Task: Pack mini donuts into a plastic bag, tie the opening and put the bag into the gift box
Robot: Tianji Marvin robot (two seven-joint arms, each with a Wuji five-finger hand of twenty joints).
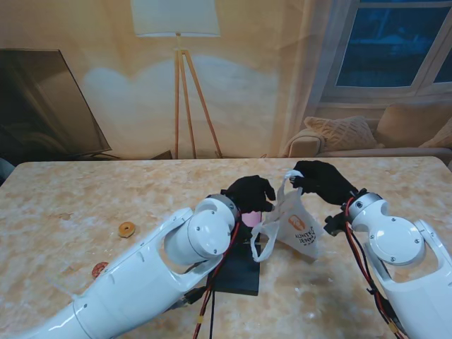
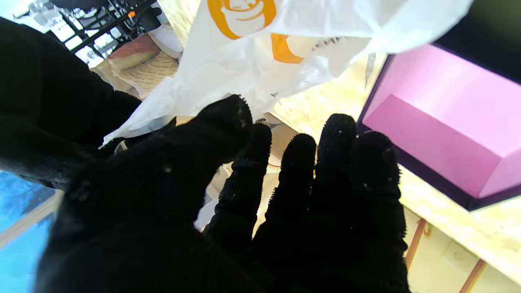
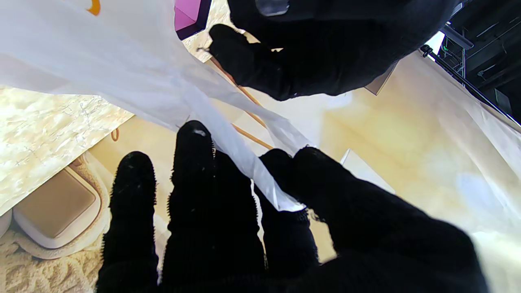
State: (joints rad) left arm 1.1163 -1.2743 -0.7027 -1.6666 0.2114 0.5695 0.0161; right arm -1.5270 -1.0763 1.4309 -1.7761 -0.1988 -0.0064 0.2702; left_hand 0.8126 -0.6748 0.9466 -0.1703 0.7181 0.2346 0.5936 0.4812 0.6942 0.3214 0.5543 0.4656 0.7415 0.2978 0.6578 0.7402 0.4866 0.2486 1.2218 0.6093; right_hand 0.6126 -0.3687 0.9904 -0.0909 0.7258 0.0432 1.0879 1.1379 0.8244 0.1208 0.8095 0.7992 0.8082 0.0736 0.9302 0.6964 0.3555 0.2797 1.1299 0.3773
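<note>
A white plastic bag point(image 1: 295, 224) with an orange logo hangs above the table, right of centre. My right hand point(image 1: 322, 181) is shut on its upper handle point(image 3: 252, 171), pinched between thumb and fingers. A second handle loop point(image 1: 258, 244) dangles free. My left hand point(image 1: 251, 192) hovers just left of the bag point(image 2: 260, 61) with fingers half curled and thumb near the bag's edge, holding nothing. The dark gift box point(image 1: 248, 220) with a pink inside point(image 2: 439, 122) stands open under the left hand. What the bag contains is hidden.
A dark flat lid point(image 1: 237, 274) lies nearer to me than the box, partly under my left forearm. Two mini donuts point(image 1: 127, 229) point(image 1: 99, 268) lie on the marble table point(image 1: 85, 191) at the left. The right side and far strip of the table are bare.
</note>
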